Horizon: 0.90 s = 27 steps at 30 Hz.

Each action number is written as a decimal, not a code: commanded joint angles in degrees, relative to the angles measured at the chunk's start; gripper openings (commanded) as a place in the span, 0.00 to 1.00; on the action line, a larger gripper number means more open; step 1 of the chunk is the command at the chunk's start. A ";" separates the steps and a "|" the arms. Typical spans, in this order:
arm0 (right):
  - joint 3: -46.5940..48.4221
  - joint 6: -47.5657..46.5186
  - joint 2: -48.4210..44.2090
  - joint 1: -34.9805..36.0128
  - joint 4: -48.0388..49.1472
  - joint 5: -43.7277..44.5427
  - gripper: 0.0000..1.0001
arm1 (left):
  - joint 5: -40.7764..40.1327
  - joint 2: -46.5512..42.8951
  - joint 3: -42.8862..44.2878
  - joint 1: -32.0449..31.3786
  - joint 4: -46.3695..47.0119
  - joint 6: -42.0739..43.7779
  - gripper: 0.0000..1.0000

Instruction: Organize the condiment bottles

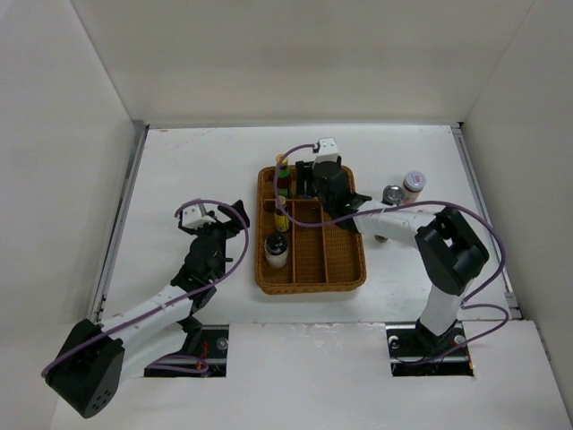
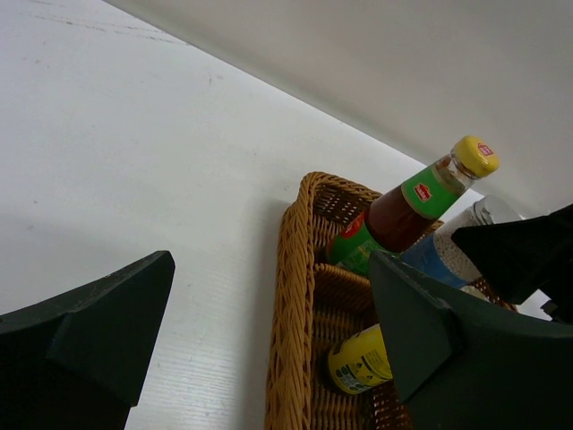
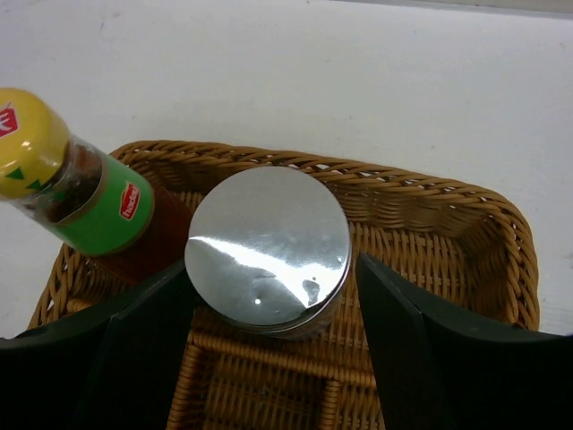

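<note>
Right hand (image 3: 273, 273) straddles the silver-lidded jar (image 3: 267, 246) in the wicker tray (image 3: 430, 206), gripping or released I cannot tell; left hand (image 2: 269, 269) hangs released, empty, beside the tray.

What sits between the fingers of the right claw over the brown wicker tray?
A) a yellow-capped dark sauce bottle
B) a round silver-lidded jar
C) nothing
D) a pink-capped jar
B: the right wrist view shows the round silver-lidded jar between the fingers of the right claw.
</note>
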 commanded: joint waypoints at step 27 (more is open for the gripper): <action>-24.69 13.54 -42.32 -14.76 -22.26 18.97 0.96 | 3.63 2.11 -0.25 -0.54 3.63 -2.95 0.91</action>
